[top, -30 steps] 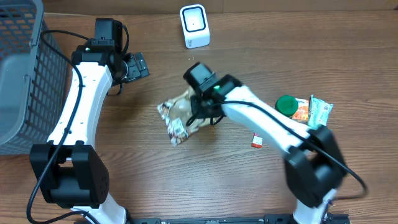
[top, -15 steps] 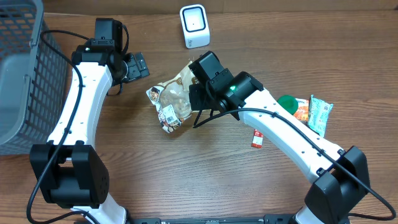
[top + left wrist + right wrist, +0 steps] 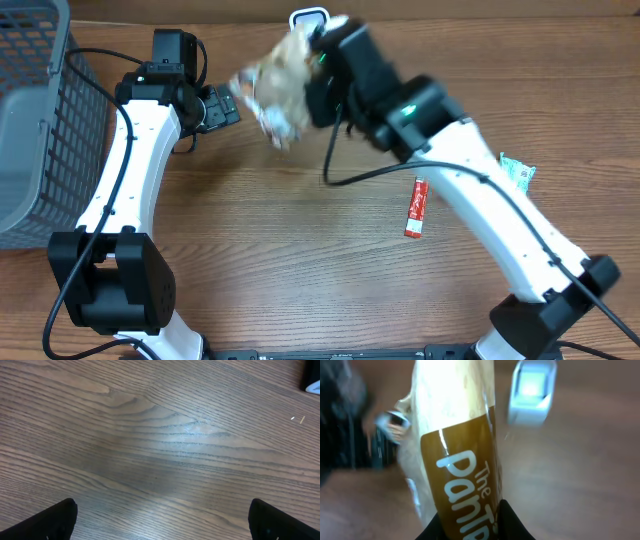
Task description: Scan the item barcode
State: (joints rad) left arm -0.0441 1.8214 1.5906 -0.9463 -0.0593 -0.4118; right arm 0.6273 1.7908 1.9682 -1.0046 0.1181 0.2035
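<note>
A brown wooden table (image 3: 300,260) with a fine grain fills every view; nothing of the room beyond it can be seen. A grey mesh basket (image 3: 30,110) is set at the upper left of the overhead frame. The bagged snack (image 3: 275,90) is held raised at the top centre, blurred, clamped between the narrowed jaws of the right gripper (image 3: 472,525). A white scanner (image 3: 532,392) is seen just beside it at the top edge. The left gripper (image 3: 215,108) is spread wide over bare wood, with nothing between its fingers. A red sachet (image 3: 417,207) is laid right of centre, and a green-and-white packet (image 3: 518,173) near the right edge.
</note>
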